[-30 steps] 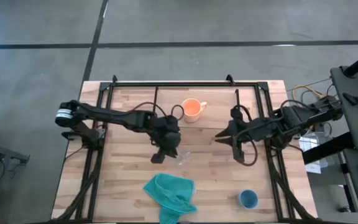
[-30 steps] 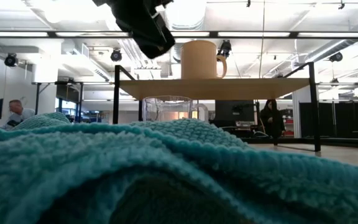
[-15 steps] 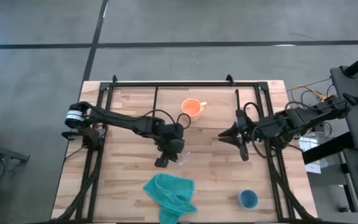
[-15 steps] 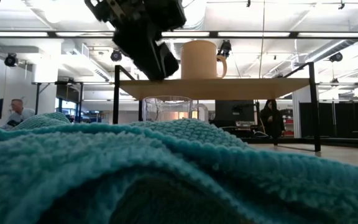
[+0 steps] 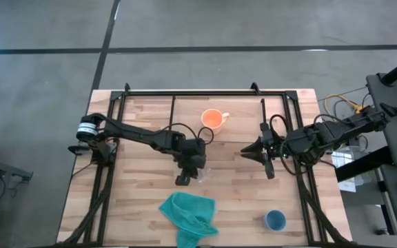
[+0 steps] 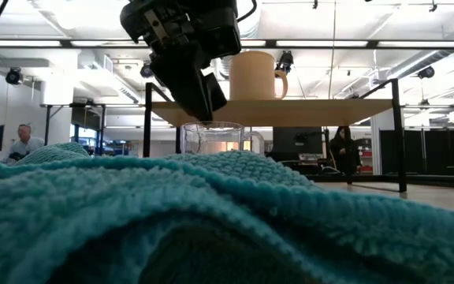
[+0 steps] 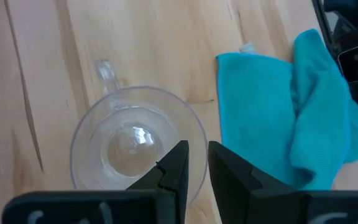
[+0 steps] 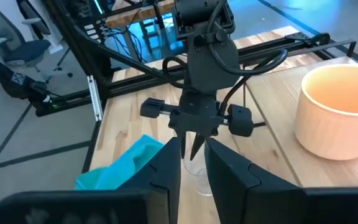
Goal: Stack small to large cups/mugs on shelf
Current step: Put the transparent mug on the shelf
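Observation:
The clear glass cup (image 7: 132, 146) stands on its base on the table, also in the high view (image 5: 202, 172) and low view (image 6: 211, 136). My left gripper (image 7: 197, 165) hangs above it, pointing down and narrowly open. One finger is over the cup's inside and one outside the rim, with the tips at rim height (image 6: 209, 118). The orange mug (image 5: 214, 120) stands upright on the shelf (image 6: 290, 112). The blue cup (image 5: 275, 220) sits near the table's near right corner. My right gripper (image 5: 244, 151) waits right of centre, narrowly open, and touches nothing. My left gripper comes at the glass cup's rim (image 7: 202, 140) from above, pointing down, with the rim in the narrow gap between its fingers. I cannot tell whether a finger touches the glass. The cup stands upright on the table.
A crumpled teal cloth (image 5: 188, 213) lies near the table's near edge, just on the near side of the glass cup, and fills the low view's foreground (image 6: 211, 221). Black frame rails (image 5: 109, 138) run along both sides of the table. People show in the room behind.
My left gripper has come down and a little toward the table's right, from well above the shelf level to the glass cup's rim. The cups and the cloth have stayed where they were.

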Tool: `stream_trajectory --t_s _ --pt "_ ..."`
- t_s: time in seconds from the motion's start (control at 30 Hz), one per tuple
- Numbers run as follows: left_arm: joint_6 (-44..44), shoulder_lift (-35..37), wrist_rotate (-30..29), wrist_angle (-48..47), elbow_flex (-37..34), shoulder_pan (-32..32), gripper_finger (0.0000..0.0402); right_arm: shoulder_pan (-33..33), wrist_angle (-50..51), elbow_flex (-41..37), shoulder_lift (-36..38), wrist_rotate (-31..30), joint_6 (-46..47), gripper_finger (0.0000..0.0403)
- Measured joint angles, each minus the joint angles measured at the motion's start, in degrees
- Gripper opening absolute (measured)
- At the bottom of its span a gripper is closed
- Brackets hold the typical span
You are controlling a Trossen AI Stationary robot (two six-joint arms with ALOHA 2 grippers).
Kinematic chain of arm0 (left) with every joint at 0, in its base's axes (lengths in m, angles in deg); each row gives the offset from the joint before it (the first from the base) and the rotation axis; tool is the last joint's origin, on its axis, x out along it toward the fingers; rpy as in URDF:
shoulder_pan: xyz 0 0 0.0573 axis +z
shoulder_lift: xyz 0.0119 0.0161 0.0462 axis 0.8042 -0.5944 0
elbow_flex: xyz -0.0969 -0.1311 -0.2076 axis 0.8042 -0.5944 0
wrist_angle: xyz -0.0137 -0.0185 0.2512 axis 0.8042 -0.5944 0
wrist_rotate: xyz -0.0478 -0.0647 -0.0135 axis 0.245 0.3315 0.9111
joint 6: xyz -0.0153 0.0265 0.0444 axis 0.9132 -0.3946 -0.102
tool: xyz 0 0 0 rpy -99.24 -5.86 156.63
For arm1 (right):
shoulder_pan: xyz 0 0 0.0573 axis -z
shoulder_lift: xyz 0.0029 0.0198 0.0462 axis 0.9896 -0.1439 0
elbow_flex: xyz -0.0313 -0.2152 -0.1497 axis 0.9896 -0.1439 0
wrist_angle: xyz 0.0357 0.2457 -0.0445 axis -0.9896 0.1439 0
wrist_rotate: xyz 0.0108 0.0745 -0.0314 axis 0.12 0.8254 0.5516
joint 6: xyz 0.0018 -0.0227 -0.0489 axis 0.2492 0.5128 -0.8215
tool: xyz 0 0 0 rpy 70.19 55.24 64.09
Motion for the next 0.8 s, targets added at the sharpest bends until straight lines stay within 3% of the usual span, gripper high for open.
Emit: stream_trajectory --t_s 0.8 --pt "4.4 0.0 -1.0 0.4 -0.4 -0.9 0.0048 0.0 0.0 0.3 -0.1 0.1 -0.2 0.0076"
